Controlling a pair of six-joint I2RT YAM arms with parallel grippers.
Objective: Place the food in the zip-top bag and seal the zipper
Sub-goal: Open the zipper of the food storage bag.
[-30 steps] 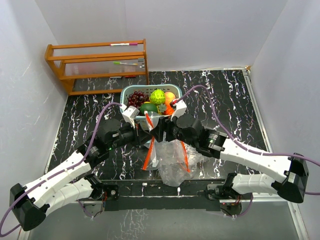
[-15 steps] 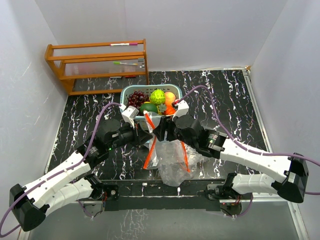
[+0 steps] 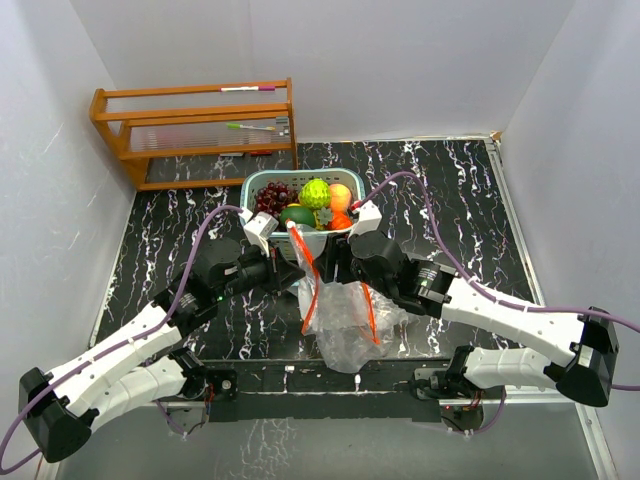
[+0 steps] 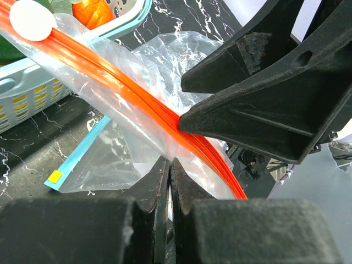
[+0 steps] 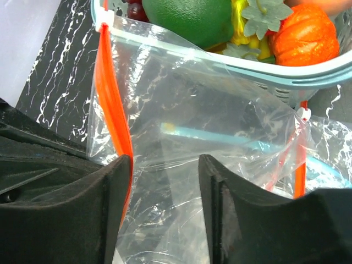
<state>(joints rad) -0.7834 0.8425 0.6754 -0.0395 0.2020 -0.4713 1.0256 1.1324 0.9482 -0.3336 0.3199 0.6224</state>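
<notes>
Clear, crinkled plastic film is forming the zip-top bag [image 3: 345, 312]. The bag is standing on the black marbled table [image 3: 460, 200] between the two arms, with its orange zipper strip [image 3: 303, 262] running up the raised mouth. The toy fruit [image 3: 315, 193] in view is lying behind the bag in a pale blue slotted basket [image 3: 250, 190]. It includes purple grapes [image 3: 273, 196], a bumpy lime-green piece, a smooth dark green avocado [image 5: 192, 16] and a ribbed orange piece [image 5: 305, 33].

The left gripper [image 4: 169, 165] is pinching the bag, its jaws closed tight on the film just below the zipper strip. The right gripper [image 5: 165, 165] is holding its jaws partly apart. Loose film is lying between its fingers, one finger is touching the orange strip, and it is clamping nothing.

The bag's mouth is being held in the air in front of the basket's near rim. Bare table is lying open to the left and right of both arms. A wooden rack [image 3: 200, 130] is standing in the far left corner, well apart.

Only the top view is showing the rack. Both wrist views are showing a white tab [image 4: 32, 19] at the zipper's end and a blue strip [image 4: 82, 159] with a yellow tag.
</notes>
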